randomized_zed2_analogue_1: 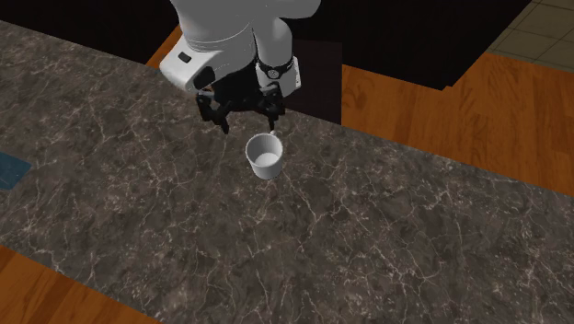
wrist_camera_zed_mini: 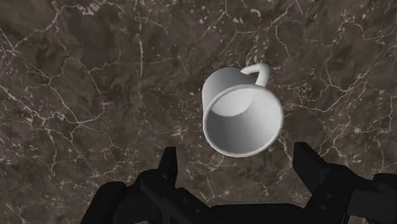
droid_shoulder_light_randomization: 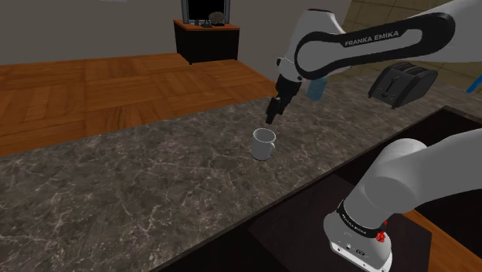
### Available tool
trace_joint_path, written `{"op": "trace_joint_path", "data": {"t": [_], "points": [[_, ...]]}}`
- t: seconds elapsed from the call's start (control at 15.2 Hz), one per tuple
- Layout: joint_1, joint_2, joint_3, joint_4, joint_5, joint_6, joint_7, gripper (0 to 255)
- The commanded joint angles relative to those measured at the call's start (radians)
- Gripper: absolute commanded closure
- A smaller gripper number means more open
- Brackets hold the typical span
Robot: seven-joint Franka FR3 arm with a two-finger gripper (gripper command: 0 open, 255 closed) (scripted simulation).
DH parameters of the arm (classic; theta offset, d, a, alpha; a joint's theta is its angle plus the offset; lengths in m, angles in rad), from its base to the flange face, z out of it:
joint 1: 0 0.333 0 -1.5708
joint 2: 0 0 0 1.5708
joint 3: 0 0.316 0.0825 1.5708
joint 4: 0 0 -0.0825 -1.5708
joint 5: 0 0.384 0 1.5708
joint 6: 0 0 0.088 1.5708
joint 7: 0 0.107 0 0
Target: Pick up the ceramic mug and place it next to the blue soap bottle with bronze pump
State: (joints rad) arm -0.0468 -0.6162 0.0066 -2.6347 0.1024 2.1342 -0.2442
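Claw (randomized_zed2_analogue_1: 248, 121) spread above upright mug (randomized_zed2_analogue_1: 264, 156), mid-counter (randomized_zed2_analogue_1: 414, 230)

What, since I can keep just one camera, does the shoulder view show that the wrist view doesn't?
Shoulder view, not wrist view: the white arm, a black toaster, a blue object partly hidden behind the arm, and the wood floor. Wrist view, not shoulder view: the empty inside of the white mug. Both: the mug upright on the dark marbled counter, with the open gripper above it, not touching.
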Motion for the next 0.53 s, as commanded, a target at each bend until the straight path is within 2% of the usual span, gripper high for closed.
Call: {"op": "trace_joint_path", "data": {"t": [0.0, 0.2, 0.46], "points": [[-0.002, 0.051, -0.006, -0.025, 0.002, 0.068, -0.013, 0], [-0.007, 0.141, -0.022, -0.054, 0.004, 0.171, -0.040, 0], [-0.004, 0.181, -0.022, -0.074, 0.011, 0.229, -0.045, 0]]}}
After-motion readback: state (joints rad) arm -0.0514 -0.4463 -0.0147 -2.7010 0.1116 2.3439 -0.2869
